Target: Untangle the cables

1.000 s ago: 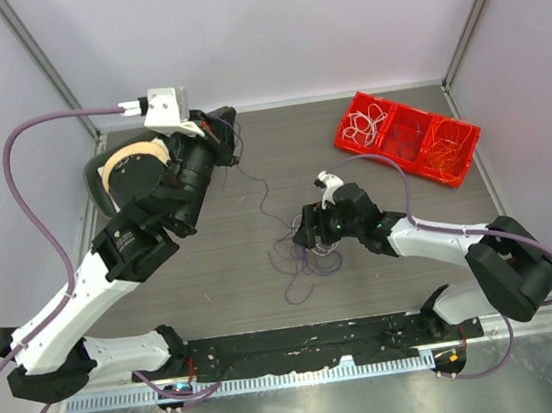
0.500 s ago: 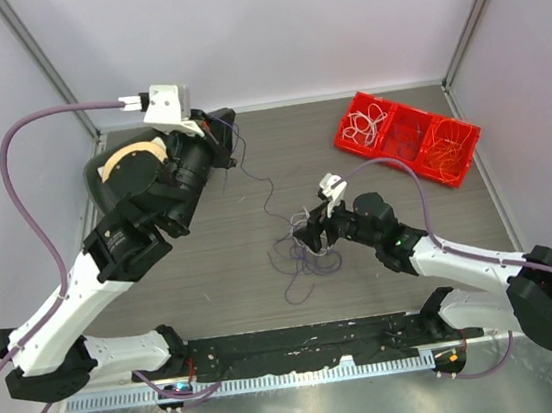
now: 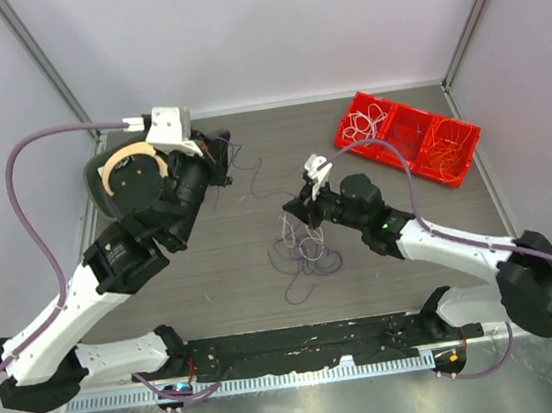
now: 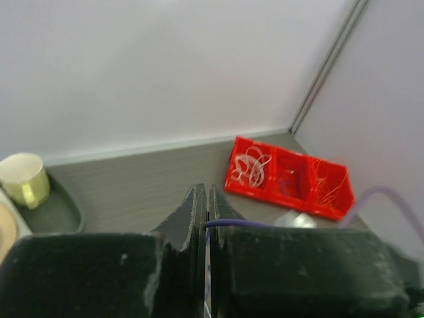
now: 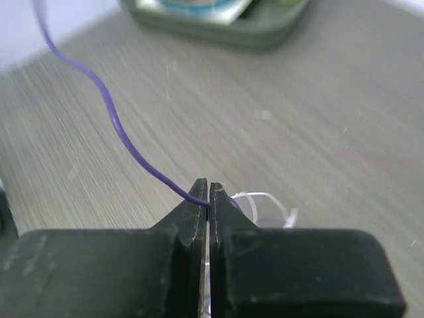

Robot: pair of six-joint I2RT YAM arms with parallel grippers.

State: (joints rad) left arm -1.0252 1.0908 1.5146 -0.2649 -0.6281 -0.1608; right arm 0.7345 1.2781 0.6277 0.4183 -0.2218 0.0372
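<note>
Partly hidden, cables (image 3: 304, 251), right hand (image 5: 208, 190) pinching one

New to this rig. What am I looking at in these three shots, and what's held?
Two robot arms are bolted at the near edge of a table. The wide picture is from a fixed camera above and behind them; the other two come from a camera on each wrist. The left tool and right tool are each shut on a thin purple cable strung between them. On the table near the right tool lies a loose tangle of purple and white cables. At far right, a red bin holds white and orange cables in separate compartments.
</note>
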